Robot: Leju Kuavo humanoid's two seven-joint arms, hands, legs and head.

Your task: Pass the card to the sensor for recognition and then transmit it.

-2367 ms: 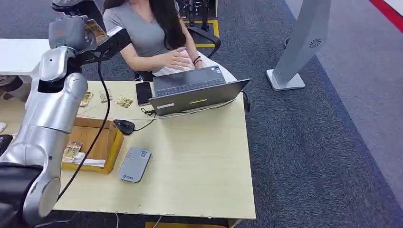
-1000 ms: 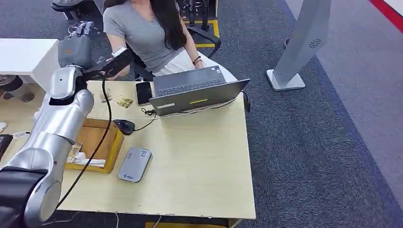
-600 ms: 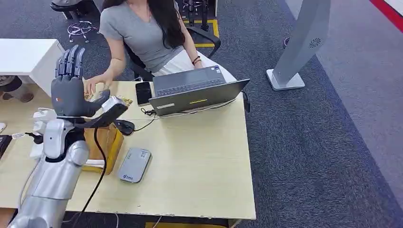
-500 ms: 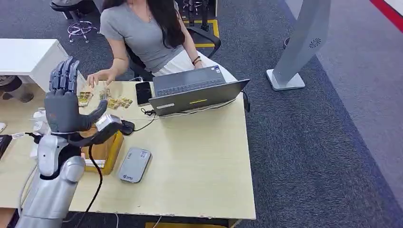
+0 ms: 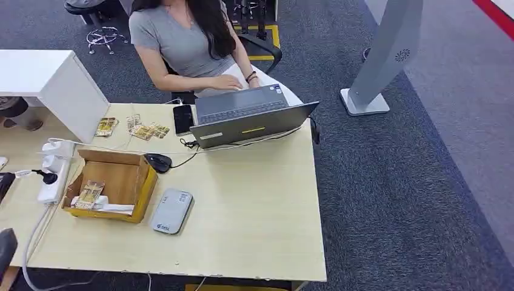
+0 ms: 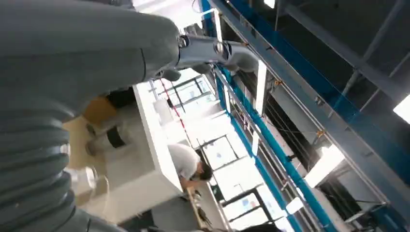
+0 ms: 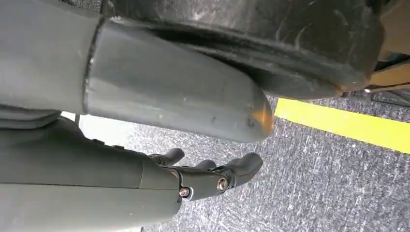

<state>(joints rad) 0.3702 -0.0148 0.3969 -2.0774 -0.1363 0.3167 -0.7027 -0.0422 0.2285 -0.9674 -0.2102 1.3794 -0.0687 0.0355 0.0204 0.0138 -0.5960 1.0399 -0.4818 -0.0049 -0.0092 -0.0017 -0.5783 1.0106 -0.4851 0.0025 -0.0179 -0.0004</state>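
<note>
left hand [image 6: 96, 48] raised, wrist cam facing ceiling, fingers [image 6: 212, 48] stretched out, nothing held. right hand [image 7: 145, 145] hangs over carpet, fingers [image 7: 232, 174] lightly bent, empty. cards [image 5: 142, 130] lie at desk [image 5: 254, 212] far left edge by phone [image 5: 183, 118]; one card [image 5: 90, 193] in cardboard box [image 5: 130, 176], sensor [image 5: 172, 210] just beside box, person [image 5: 182, 42] sitting at laptop [image 5: 248, 118]

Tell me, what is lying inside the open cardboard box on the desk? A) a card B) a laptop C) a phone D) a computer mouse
A: a card lies in the cardboard box, at its left end; the mouse, phone and laptop all sit outside it on the desk.
</note>
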